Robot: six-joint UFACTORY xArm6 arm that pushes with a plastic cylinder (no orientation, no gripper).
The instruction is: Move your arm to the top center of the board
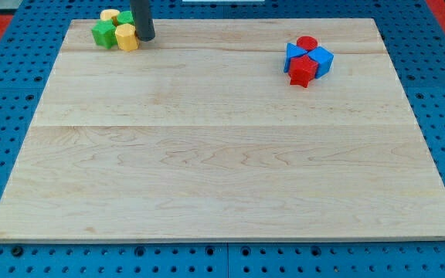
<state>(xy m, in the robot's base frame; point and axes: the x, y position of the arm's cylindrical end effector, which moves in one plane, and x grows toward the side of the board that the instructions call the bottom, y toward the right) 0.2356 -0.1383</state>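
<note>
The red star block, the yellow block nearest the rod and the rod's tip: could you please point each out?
red star block point(302, 71), camera view, its front face.
yellow block point(127, 37), camera view, its front face.
my tip point(145, 38), camera view, the rod's very end.

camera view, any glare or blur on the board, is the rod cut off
Camera view: lighting is soft and even, no strong glare on the board; focus is fairly sharp; the rod runs out of the view's top, my tip resting just right of the yellow block.

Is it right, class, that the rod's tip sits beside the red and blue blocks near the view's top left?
No. In the camera view my tip sits beside the yellow blocks and green blocks; the red and blue blocks lie at the top right.
</note>
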